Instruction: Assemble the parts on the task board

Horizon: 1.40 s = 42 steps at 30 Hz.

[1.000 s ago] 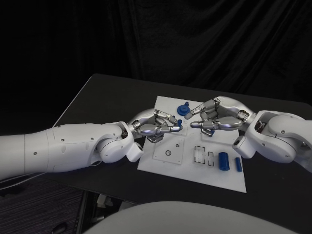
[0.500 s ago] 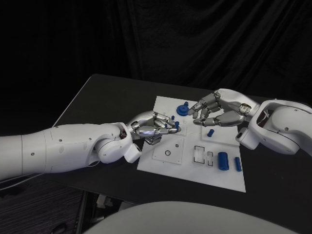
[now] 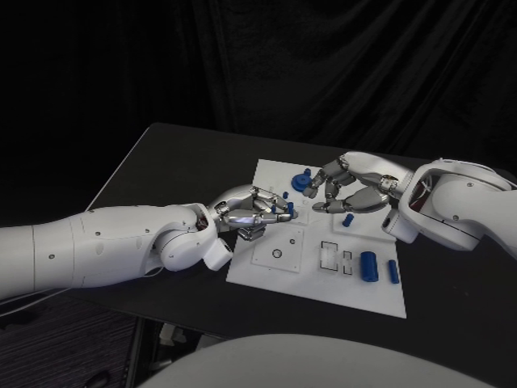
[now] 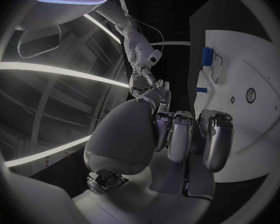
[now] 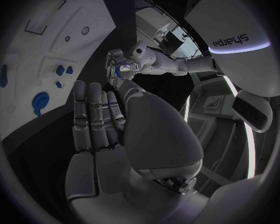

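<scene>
desk (image 3: 166,162) black | board (image 3: 317,279) white, mid-desk | right hand (image 3: 350,187) over board's far edge, fingers curled, nothing in them | left hand (image 3: 254,210) at board's left edge, pinching a small blue part (image 3: 290,208) | two blue cylinders (image 3: 379,267) lie near board's right edge | blue knob (image 3: 302,179) at far edge

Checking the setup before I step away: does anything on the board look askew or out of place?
One small blue part lies loose and slanted on the task board, beneath the right hand. The two blue cylinders lie side by side near the board's right edge. Nothing looks spilled or damaged.
</scene>
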Motion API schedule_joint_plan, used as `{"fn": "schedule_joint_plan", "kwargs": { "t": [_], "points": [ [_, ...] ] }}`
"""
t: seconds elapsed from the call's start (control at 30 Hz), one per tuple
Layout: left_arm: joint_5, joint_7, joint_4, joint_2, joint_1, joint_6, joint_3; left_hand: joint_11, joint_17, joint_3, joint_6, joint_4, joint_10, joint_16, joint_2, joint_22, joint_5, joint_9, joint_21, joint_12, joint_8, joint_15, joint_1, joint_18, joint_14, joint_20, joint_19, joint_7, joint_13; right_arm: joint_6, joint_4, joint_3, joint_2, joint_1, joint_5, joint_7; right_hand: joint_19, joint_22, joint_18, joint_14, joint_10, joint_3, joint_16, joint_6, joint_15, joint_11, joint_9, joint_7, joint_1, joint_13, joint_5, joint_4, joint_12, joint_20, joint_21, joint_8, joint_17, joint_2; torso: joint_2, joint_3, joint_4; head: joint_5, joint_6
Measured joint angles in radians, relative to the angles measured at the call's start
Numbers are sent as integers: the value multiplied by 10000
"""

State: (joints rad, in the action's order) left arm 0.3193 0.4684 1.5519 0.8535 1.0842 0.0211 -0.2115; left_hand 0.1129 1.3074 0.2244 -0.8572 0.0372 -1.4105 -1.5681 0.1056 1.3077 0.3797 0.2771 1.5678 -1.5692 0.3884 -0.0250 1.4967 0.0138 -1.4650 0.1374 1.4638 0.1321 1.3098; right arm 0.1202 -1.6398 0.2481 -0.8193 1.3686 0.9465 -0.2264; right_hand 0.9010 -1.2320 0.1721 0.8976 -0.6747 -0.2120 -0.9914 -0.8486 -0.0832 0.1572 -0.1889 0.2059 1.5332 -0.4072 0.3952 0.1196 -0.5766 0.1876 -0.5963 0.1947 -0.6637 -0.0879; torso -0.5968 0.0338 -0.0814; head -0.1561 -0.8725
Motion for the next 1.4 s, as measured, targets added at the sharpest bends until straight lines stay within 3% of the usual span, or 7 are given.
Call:
{"fn": "schedule_joint_plan", "kwargs": {
  "t": [0.53, 0.9, 1.13, 1.2, 1.4],
  "points": [
    [-1, -100, -9, -5, 0, 125, -1, -35, 0, 52, 38, 0, -32, 0, -40, -1, 47, 0, 0, 0, 5, -1, -39, 0, -1, 0, 0, 35, 0, -54, 110, 0, 282, -114, 508, 1, 160, 65, 0, 146, -331, 102, -169, 0, 19, -34, 131, 0, -42, 490, -368, 212, 105, -19, 134, 125, 275, 42, -13, -17, 1, 88, 0],
    [-1, -217, -10, -17, 0, 232, -2, -36, 0, 174, 67, -10, -32, 0, -67, -2, 46, 0, 0, 1, 6, -2, -64, 0, -2, 0, 0, 64, 1, -154, 141, 0, 413, -141, 485, -159, 267, 86, -2, 146, -365, 35, -199, 151, 19, -69, 275, 31, 91, 838, -256, 144, 338, -55, 194, 125, 482, 167, 4, -12, 14, 83, 0],
    [-2, -319, -2, -27, 0, 327, 1, -38, 0, 179, 91, -14, -33, 0, -68, -2, 45, 0, 0, 1, 7, -2, -64, 0, -2, 0, 0, 88, 4, -247, 173, 0, 515, -143, 355, -357, 267, 20, -1, 146, -274, -64, -240, 288, 18, 22, 407, 36, 303, 1138, -239, 45, 552, -55, 194, 125, 641, 146, 6, -12, 13, 80, 0],
    [-2, -344, 0, -28, 0, 357, 1, -73, 0, 179, 127, -14, -69, 0, -80, -2, 42, 0, 0, 6, 241, -3, -76, 0, -2, 1, 0, 91, 4, -273, 182, 0, 538, -144, 310, -406, 267, 7, -1, 146, -274, -64, -240, 288, 18, 22, 426, 36, 302, 1186, -239, 45, 570, -55, 194, 125, 665, 144, 6, -12, 14, 77, 0],
    [-2, -421, 2, -30, 0, 430, 0, -73, 0, 178, 144, -13, -69, 0, -80, -2, 85, 0, 0, 4, 359, -3, -76, 0, -2, 1, 0, 106, 7, -374, 219, -1, 613, -144, 209, -499, 267, -10, -2, 146, -274, -91, -240, 287, 18, 22, 446, 36, 302, 1245, -240, 18, 570, -55, 194, 124, 690, 144, 6, -11, 11, 73, 0]
  ]
}}
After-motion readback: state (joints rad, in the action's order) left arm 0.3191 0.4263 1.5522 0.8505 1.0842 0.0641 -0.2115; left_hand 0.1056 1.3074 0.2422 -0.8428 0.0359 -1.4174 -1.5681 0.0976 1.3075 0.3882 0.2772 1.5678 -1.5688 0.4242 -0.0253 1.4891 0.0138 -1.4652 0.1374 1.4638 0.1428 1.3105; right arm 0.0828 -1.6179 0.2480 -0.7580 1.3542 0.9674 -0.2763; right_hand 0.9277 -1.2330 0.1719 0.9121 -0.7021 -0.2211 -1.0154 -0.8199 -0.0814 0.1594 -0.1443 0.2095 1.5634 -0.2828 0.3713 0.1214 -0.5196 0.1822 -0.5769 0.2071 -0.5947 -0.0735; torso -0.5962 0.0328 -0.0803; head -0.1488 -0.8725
